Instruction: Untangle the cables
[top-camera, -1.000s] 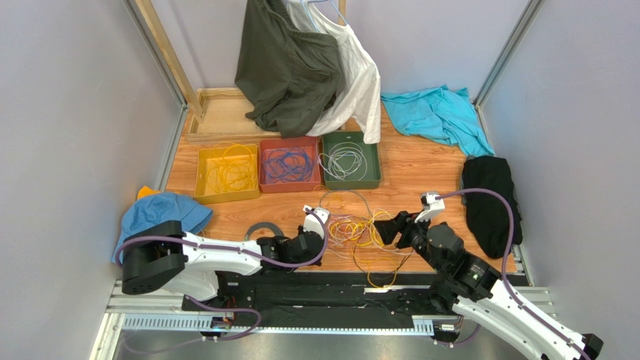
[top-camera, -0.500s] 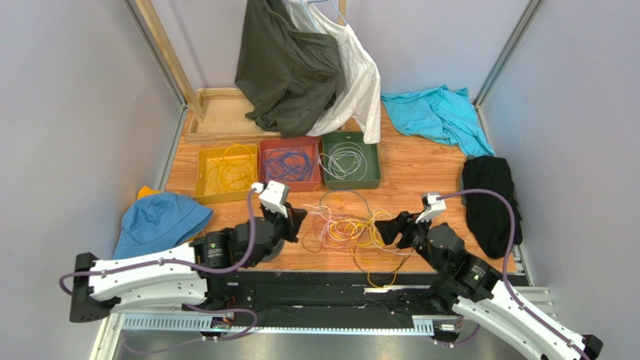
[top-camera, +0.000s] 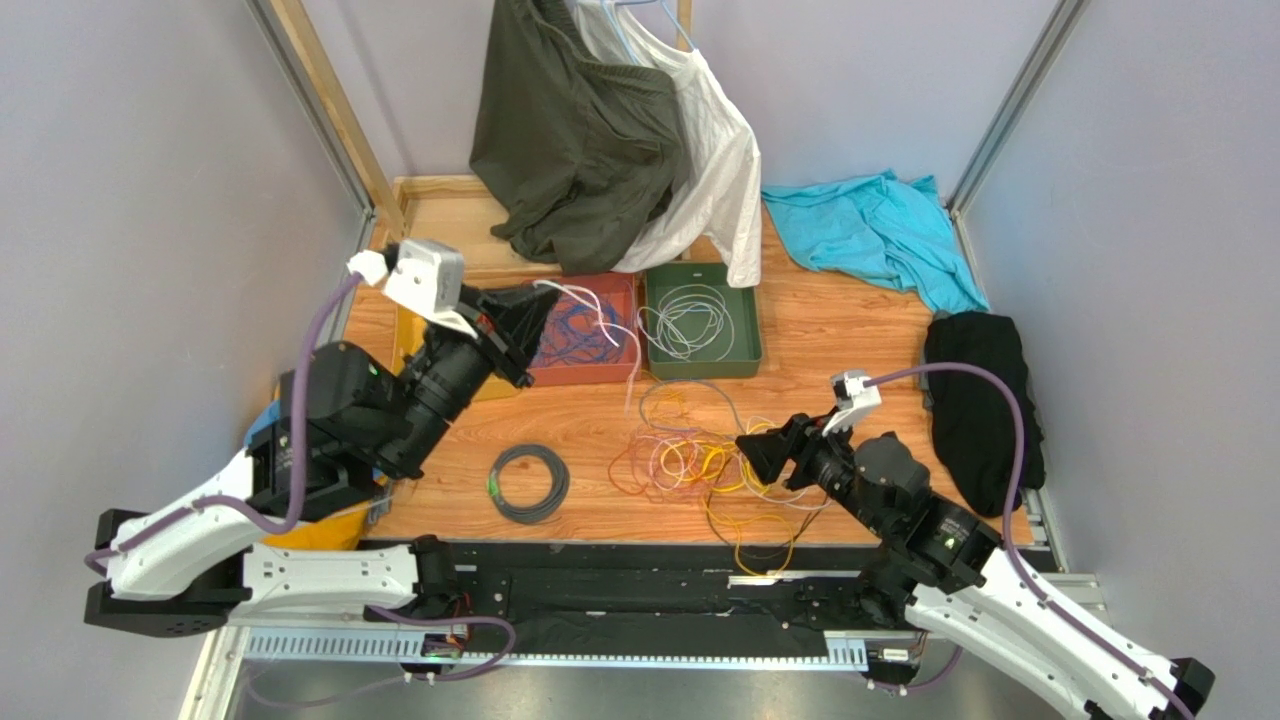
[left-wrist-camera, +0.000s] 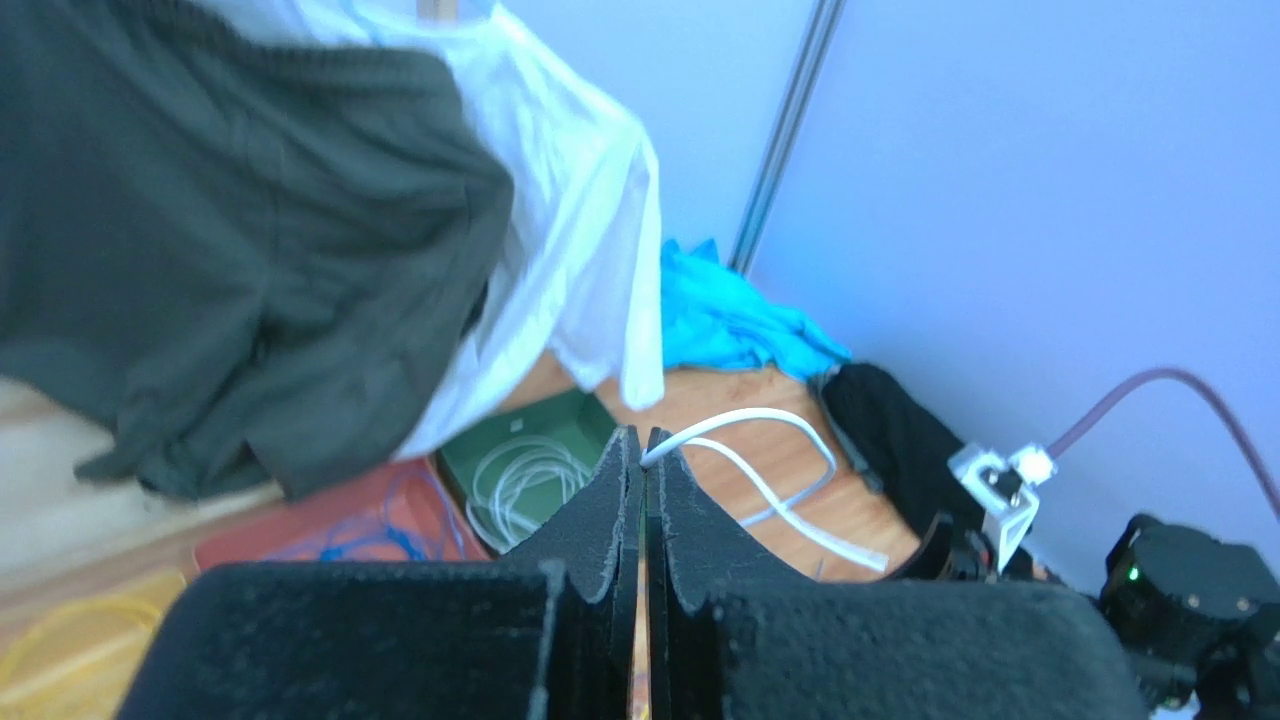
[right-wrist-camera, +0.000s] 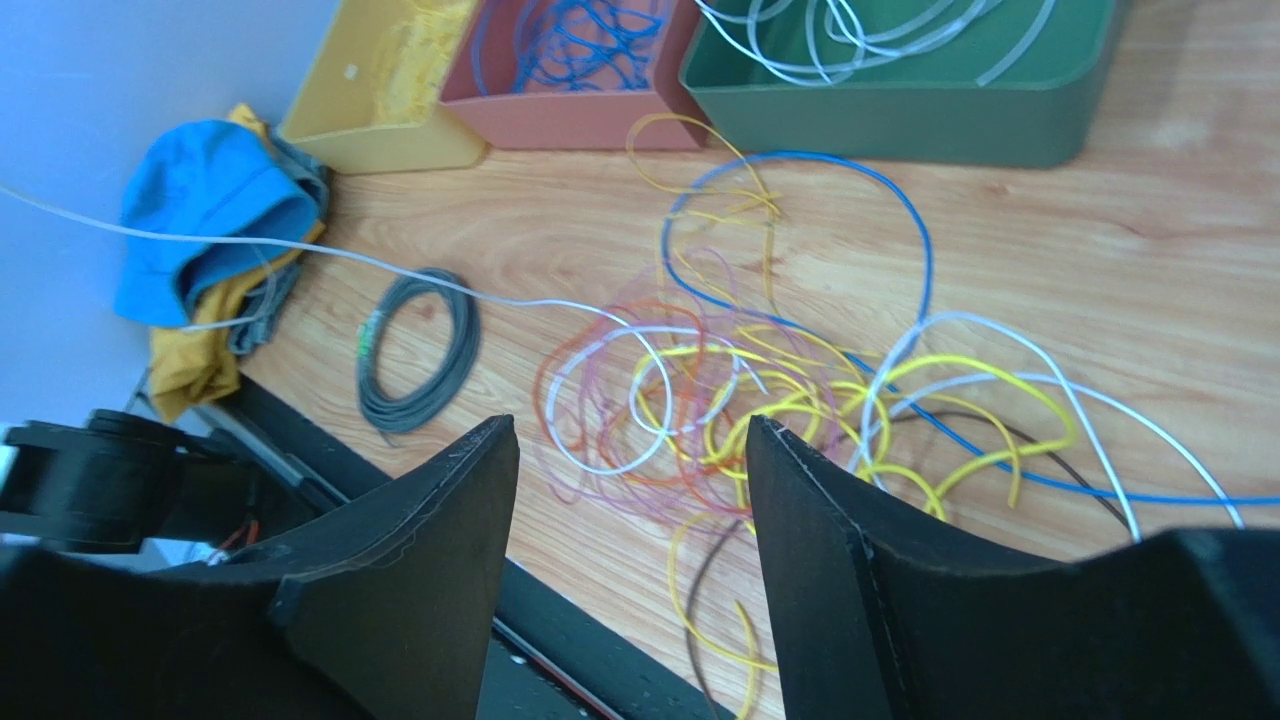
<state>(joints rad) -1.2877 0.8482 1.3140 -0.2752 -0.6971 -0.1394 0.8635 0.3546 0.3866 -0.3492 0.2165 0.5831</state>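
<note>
The tangled cables (top-camera: 706, 458), yellow, orange-red, purple, white and blue strands, lie on the wooden table in front of the trays; they also show in the right wrist view (right-wrist-camera: 751, 398). My left gripper (top-camera: 526, 318) is raised over the red tray and shut (left-wrist-camera: 646, 450) on a white cable (top-camera: 631, 375), which hangs from the jaws (left-wrist-camera: 759, 420) down toward the tangle. My right gripper (top-camera: 759, 450) is open and empty, low at the tangle's right side, jaws wide apart above the strands (right-wrist-camera: 631, 443). A coiled dark grey cable (top-camera: 529, 480) lies left of the tangle.
A yellow tray (top-camera: 469, 368), a red tray (top-camera: 594, 368) and a green tray (top-camera: 700, 360) hold sorted cables at the back. Dark and white garments (top-camera: 601, 135) hang behind. A teal cloth (top-camera: 872, 225) and a black cloth (top-camera: 977, 390) lie right. A blue hat (right-wrist-camera: 203, 188) lies left.
My left arm has risen from the tangle's left edge and swung back left, drawing the white cable up. The dark grey coil is uncovered. The right gripper has barely moved.
</note>
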